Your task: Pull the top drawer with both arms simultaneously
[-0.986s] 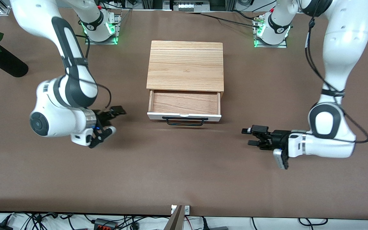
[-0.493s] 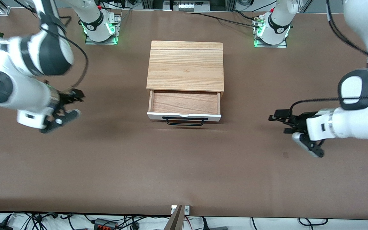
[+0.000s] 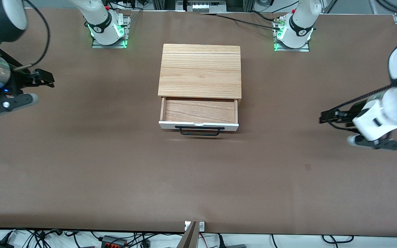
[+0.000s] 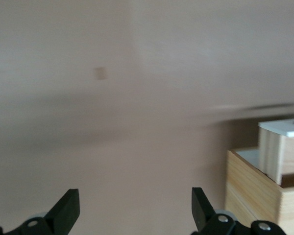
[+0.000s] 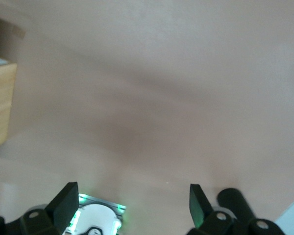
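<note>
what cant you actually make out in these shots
- Second drawer front of the wooden box: hidden in the front view, which looks down on the box top and the open top drawer.
- Right hand: its arm is cut off by the front view's edge.
- Left hand: its fingers blur in the front view.
- Left wrist view: table streaked, drawer cut off.
</note>
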Motion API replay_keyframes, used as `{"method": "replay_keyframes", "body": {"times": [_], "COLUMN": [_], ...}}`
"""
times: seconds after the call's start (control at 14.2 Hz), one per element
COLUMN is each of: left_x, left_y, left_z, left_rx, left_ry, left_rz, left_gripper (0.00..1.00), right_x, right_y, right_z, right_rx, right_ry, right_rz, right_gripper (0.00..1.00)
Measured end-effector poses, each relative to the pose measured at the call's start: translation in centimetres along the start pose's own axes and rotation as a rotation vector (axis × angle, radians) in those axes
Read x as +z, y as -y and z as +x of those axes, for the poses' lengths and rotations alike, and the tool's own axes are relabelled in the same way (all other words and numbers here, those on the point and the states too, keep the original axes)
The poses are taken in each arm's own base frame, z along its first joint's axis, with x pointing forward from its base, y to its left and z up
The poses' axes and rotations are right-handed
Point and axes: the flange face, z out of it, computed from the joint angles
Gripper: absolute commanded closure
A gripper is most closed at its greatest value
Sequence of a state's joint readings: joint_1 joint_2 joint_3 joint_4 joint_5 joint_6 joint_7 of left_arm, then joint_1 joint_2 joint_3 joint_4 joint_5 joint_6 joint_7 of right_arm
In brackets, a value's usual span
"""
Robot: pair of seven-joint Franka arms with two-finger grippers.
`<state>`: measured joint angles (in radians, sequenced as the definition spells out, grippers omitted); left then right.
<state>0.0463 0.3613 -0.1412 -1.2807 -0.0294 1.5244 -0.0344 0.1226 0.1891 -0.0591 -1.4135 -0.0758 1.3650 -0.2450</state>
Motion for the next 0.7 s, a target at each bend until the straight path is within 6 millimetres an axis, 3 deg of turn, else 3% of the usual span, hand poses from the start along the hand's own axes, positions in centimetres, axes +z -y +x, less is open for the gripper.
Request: {"method": "replay_keyframes", "body": {"times": [0.14,0.35,0.56,0.7], "left_x": [-2.4,-4.4,-3.7,-2.6], "left_y": [0.2,1.7,2.0,1.8], "left_z": [-1.3,-2.4,-2.6,-3.2], "left_rx": [-0.033,-0.066,-0.072,-0.071], "left_ry": [-0.033,-0.062,-0.047,-0.053], "left_rz": [0.018,0.02,0.023,0.028], "left_gripper": [0.0,0.0,0.0,0.0], "right_x": [1.1,1.8,-0.4,-0.8], "right_y": [-0.6,-0.1,-1.8,-2.2], "right_z": [-1.6,-4.0,-6.4,-7.0], "right_rx": [0.103,0.177,0.227,0.245], "right_ry": [-0.051,-0.113,-0.179,-0.194], "right_rz": [0.007,0.01,0.021,0.047], "right_gripper": [0.0,0.0,0.0,0.0]}}
